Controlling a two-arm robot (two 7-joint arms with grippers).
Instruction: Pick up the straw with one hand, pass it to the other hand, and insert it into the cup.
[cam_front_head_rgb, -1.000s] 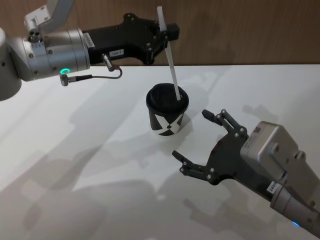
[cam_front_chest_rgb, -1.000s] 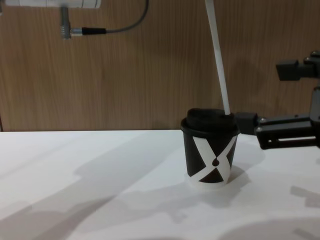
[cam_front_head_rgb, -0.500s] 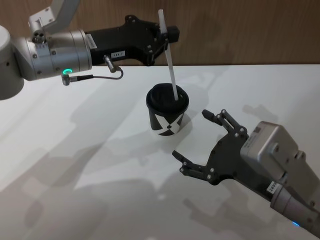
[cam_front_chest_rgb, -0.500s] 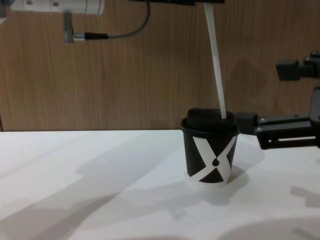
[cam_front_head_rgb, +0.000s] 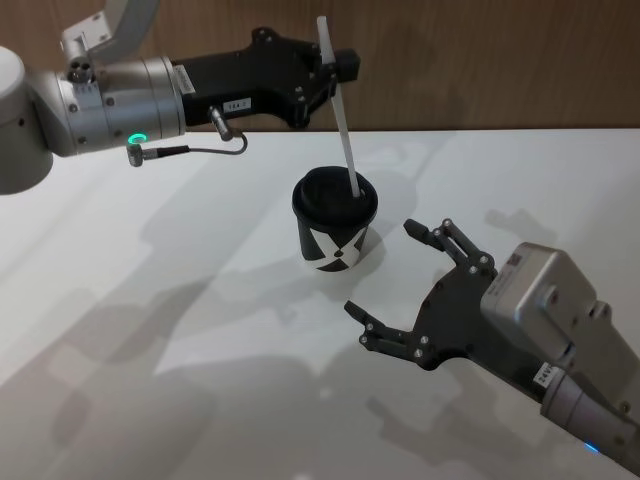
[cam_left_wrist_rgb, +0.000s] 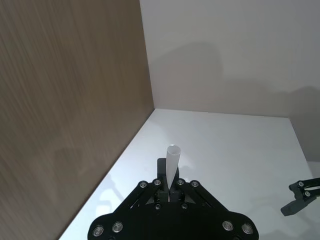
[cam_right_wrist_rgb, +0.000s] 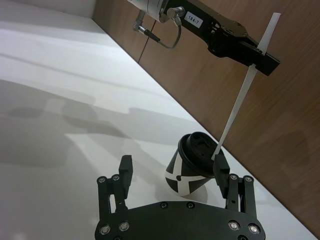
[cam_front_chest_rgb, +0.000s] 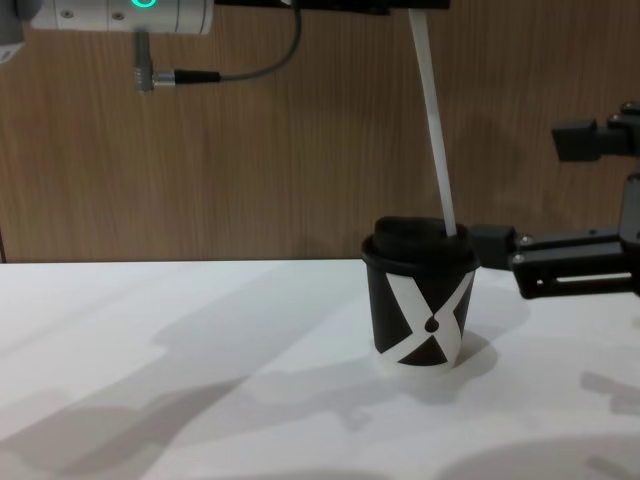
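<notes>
The black cup (cam_front_head_rgb: 335, 228) with a white X mark stands upright mid-table, also seen in the chest view (cam_front_chest_rgb: 420, 312) and the right wrist view (cam_right_wrist_rgb: 192, 167). The white straw (cam_front_head_rgb: 338, 105) leans slightly, its lower end at the lid on the cup's right side (cam_front_chest_rgb: 436, 130). My left gripper (cam_front_head_rgb: 327, 72), with a silver wrist and green ring light, is shut on the straw's upper part above the cup (cam_left_wrist_rgb: 170, 175). My right gripper (cam_front_head_rgb: 380, 268) is open, low over the table just right of and nearer than the cup, with nothing between its fingers (cam_right_wrist_rgb: 172, 167).
The white table (cam_front_head_rgb: 180, 330) runs back to a wood-panelled wall (cam_front_chest_rgb: 250, 160). A grey cable (cam_front_head_rgb: 195, 148) hangs from the left wrist. The right gripper's fingers (cam_front_chest_rgb: 545, 265) reach in beside the cup at lid height.
The left arm has come down a little with the straw, and the straw's lower end has shifted slightly at the lid. The right gripper has stayed still.
</notes>
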